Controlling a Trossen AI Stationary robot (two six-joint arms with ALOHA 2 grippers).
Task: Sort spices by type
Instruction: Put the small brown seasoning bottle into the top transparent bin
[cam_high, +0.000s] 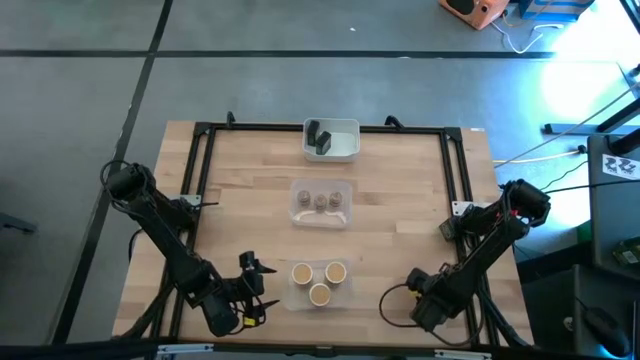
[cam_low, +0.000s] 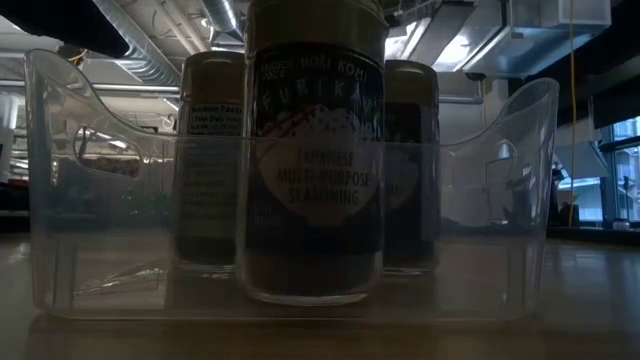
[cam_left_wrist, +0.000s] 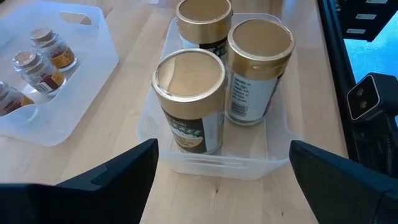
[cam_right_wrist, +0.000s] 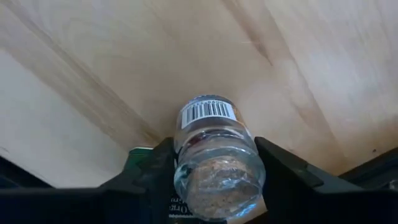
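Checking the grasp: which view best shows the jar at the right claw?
The right wrist view: the small glass jar sits between the right claw fingers, barcode visible. The high view shows only that arm at the table's near right; the low and left wrist views miss it.

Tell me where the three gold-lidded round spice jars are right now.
The three gold-lidded round spice jars stand together in a clear plastic tray at the table's near edge, centre, in the high view, just right of the left end effector.
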